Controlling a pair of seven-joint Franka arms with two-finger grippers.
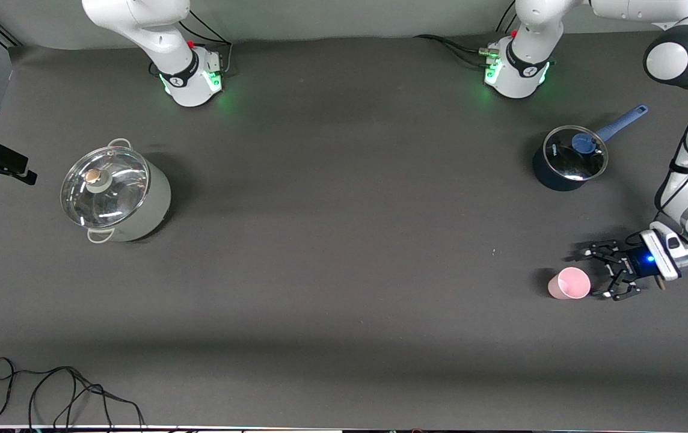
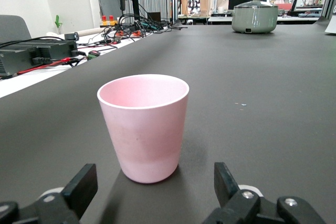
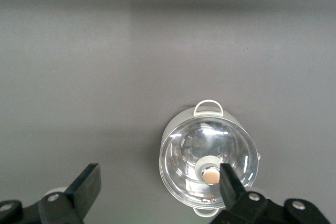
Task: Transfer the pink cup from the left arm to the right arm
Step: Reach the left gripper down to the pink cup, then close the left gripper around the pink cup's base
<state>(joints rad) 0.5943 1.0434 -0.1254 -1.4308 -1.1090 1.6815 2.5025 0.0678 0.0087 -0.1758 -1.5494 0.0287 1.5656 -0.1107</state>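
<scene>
The pink cup [image 1: 569, 283] stands upright and empty on the dark table, near the left arm's end. My left gripper [image 1: 600, 272] is low beside it, open, fingers level with the cup and pointing at it. In the left wrist view the cup [image 2: 144, 124] stands just ahead of the open gripper [image 2: 155, 178], apart from both fingers. My right gripper [image 3: 157, 186] is open and empty, high over the table beside the grey pot. It is at the left edge of the front view.
A grey pot [image 1: 115, 192] with a glass lid stands toward the right arm's end; it also shows in the right wrist view [image 3: 207, 161]. A dark blue saucepan [image 1: 571, 159] with a lid stands farther from the front camera than the cup. A black cable [image 1: 67, 391] lies at the front edge.
</scene>
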